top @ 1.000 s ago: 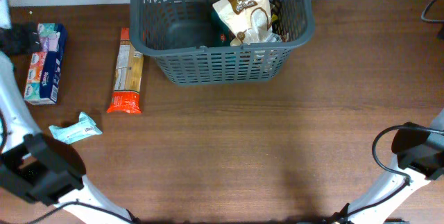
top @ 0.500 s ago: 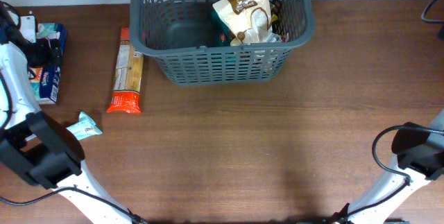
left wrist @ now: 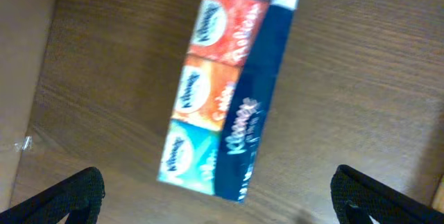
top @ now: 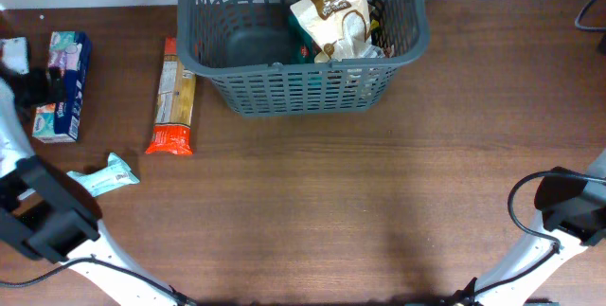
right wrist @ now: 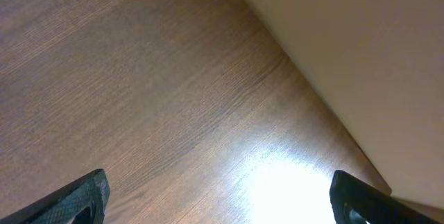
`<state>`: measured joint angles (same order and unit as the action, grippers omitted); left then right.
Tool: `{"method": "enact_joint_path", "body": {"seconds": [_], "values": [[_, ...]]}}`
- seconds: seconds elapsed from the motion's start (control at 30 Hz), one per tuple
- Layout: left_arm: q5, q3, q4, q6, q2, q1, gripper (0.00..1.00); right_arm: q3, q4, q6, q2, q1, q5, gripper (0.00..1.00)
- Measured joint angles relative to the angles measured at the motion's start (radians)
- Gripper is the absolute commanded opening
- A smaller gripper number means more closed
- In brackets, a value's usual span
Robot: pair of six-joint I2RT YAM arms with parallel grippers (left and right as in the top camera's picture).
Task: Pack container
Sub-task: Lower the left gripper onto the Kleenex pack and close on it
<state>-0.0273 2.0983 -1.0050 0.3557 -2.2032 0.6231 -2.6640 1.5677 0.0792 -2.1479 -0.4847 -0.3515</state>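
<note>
Between the left jaws' matt black fingertips [left wrist: 69, 196] lies a tissue pack [left wrist: 229, 99] in smooth, glossy plastic film. The table [right wrist: 173, 99] under the right jaws is grained brown wood, satin enough to show glare; the container [top: 284, 69] is matt grey plastic.

Blurry tissue pack [left wrist: 222, 106]; container [top: 303, 88] top off-frame

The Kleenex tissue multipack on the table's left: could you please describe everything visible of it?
The Kleenex multipack is a blue-sided, plastic-wrapped block of pocket packets, with teal, orange, red and purple faces in a row. It lies flat on the wooden table, beneath the open left gripper.
</note>
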Motion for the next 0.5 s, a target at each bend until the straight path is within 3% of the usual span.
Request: {"method": "enact_joint_path", "body": {"seconds": [0.2, 0.5], "values": [[-0.045, 0.0, -0.028, 0.055, -0.004, 0.04, 0.99, 0.0, 0.0, 0.0, 0.0, 0.0, 0.0, 0.99], [-0.037, 0.0, -0.051, 0.087, -0.114, -0.008, 0.99, 0.0, 0.0, 0.0, 0.0, 0.0, 0.0, 0.99]]}}
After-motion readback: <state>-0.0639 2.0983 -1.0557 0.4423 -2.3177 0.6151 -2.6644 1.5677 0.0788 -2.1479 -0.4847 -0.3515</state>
